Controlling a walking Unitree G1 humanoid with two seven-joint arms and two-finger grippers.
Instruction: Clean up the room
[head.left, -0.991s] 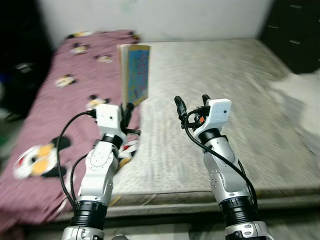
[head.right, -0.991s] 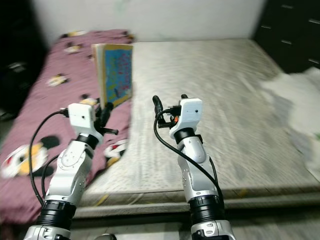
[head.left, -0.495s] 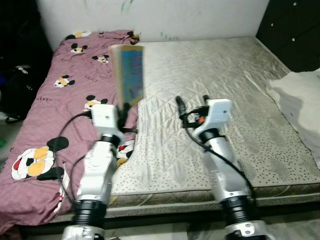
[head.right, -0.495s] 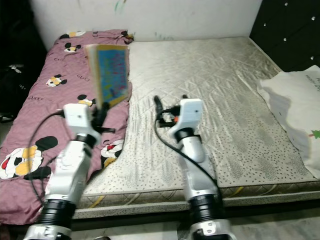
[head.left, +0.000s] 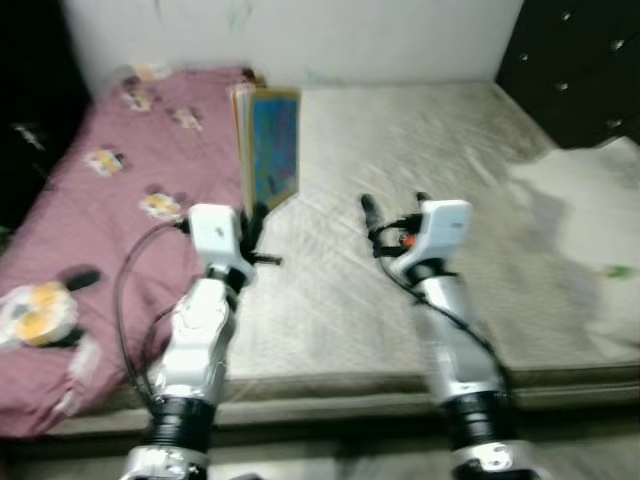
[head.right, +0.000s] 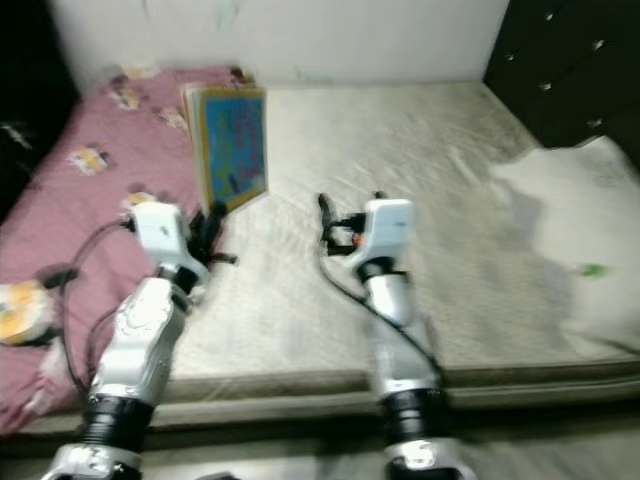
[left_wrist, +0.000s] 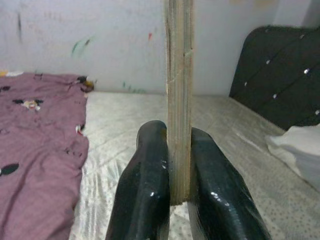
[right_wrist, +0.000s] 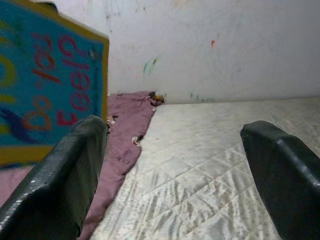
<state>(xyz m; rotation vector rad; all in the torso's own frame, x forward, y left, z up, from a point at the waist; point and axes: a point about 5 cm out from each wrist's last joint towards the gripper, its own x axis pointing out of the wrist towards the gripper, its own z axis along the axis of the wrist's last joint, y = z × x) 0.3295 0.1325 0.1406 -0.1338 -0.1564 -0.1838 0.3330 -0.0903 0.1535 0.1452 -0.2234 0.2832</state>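
Left pincer (left_wrist: 179, 192) clamps the upright book's (head.left: 272, 146) bottom edge.

Two silver jointed arms with black collars near the base each end in a white boxy wrist block, black cables looping alongside, an orange mark on the right one, and the left gripper (head.left: 253, 217) and right gripper (head.left: 392, 203) each bear two long glossy black fingers (left_wrist: 145, 200).
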